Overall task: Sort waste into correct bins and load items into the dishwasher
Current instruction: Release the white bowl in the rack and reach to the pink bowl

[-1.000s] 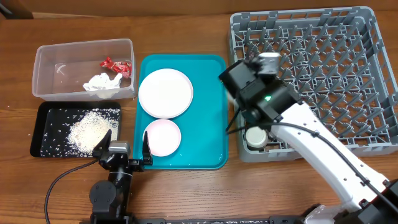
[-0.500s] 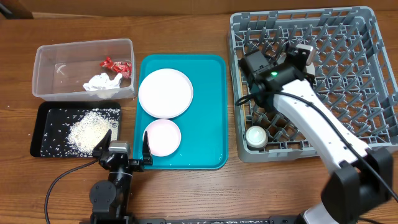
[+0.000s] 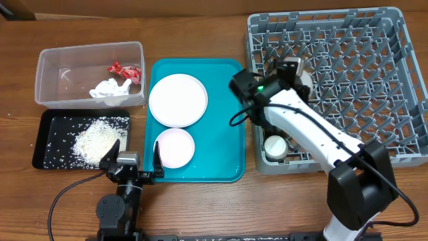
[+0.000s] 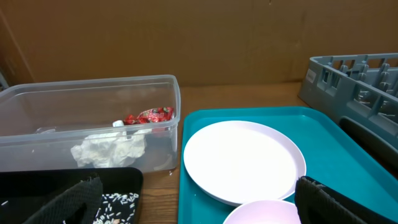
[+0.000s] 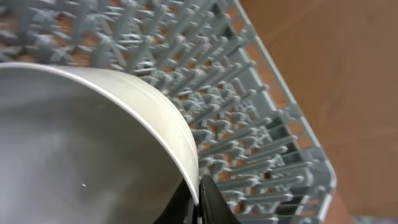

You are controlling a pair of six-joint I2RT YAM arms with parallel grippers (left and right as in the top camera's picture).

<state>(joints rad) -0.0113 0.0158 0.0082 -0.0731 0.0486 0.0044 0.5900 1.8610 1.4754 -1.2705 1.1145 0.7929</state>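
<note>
My right gripper is shut on the rim of the grey-rimmed white bowl, held on edge over the pegs at the left side of the grey dish rack. From overhead the arm hides most of the bowl. A small white cup sits in the rack's front left corner. The large white plate and the smaller plate lie on the teal tray. My left gripper is open and empty at the front edge of the table. The chopsticks are out of view.
The clear tub holds the red wrapper and the white tissue. The black tray holds the rice. In the left wrist view the tub and the large plate lie ahead.
My right arm moved from the rack's left edge further right over the rack, then drew back left with its wrist turned. The left arm has not moved.
</note>
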